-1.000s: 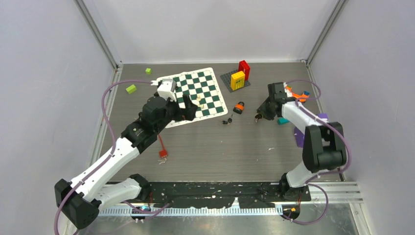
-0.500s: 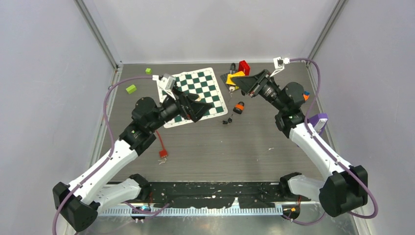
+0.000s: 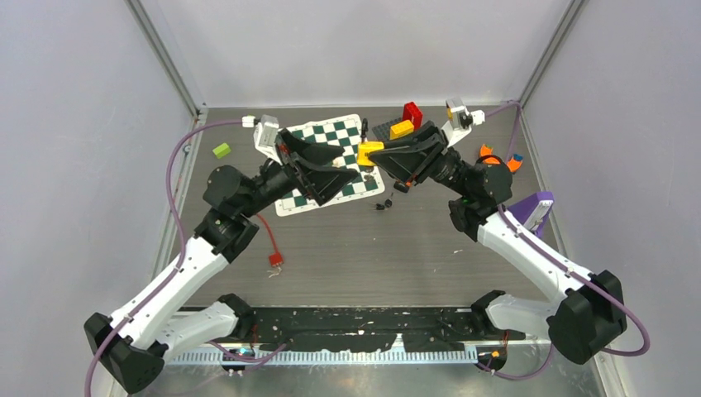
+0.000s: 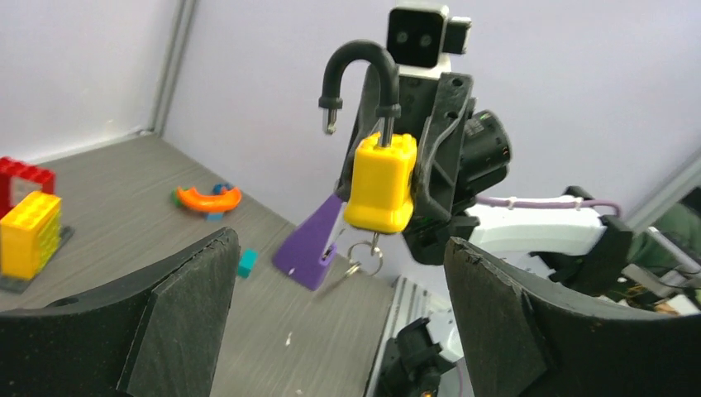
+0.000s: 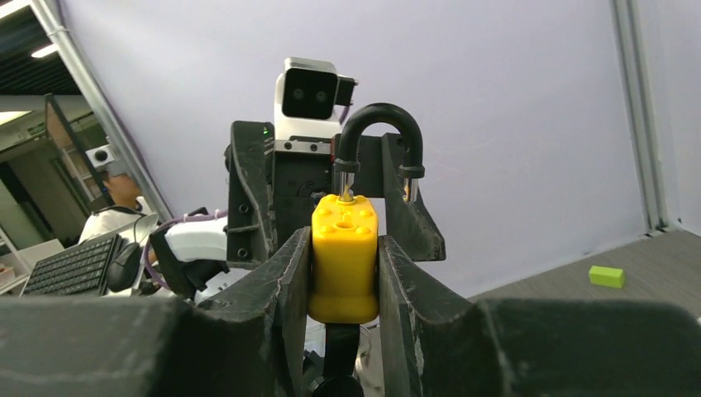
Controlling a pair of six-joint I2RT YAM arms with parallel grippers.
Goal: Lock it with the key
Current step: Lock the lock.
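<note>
The right hand [image 5: 345, 277] pinches a yellow padlock [image 5: 345, 248] by its sides, high above the worktop [image 3: 372, 248]. The black shackle [image 4: 360, 62] stands sprung: one leg is in the body, the other is free. A key ring [image 4: 364, 252] hangs from the padlock's underside. The left hand [image 3: 335, 165] is spread wide and empty, facing the padlock from just beside it, over the chessboard [image 3: 335, 132]. On the worktop lie toy bricks [image 4: 29, 223] and a purple wedge [image 4: 310, 244].
</note>
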